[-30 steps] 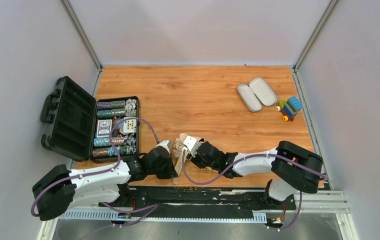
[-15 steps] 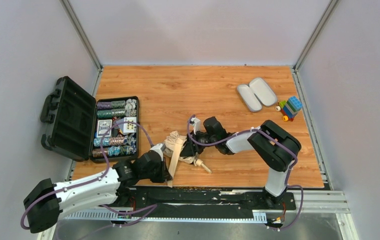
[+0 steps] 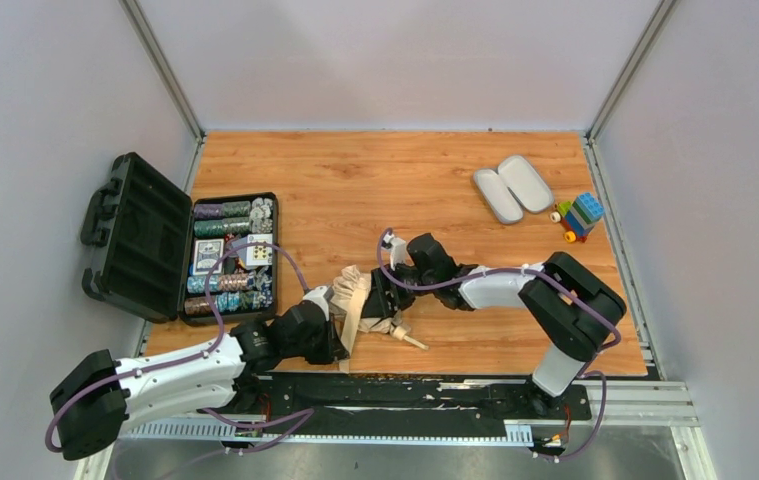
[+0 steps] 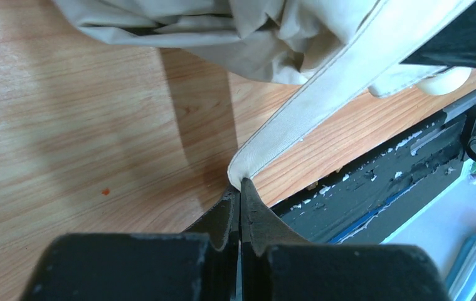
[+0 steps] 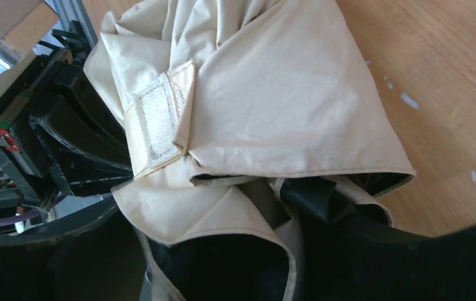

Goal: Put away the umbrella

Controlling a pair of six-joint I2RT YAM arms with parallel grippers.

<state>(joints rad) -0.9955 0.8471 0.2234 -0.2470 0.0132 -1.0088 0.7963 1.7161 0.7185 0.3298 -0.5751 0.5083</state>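
Umbrella (image 3: 360,300): strap (image 4: 323,103) pinched in closed left claw (image 4: 240,186); canopy (image 5: 285,106) within spread right claw (image 5: 235,251), hold unclear. Strapping judged underway; winding required.

My left arm (image 3: 180,372) reaches low toward the middle, and my left gripper (image 4: 241,187) is pinched flat on the strap of the umbrella (image 4: 254,31). My right arm (image 3: 500,285) folds inward, and my right gripper (image 3: 383,297) has its jaws apart.

Bright, even light; soft shadows
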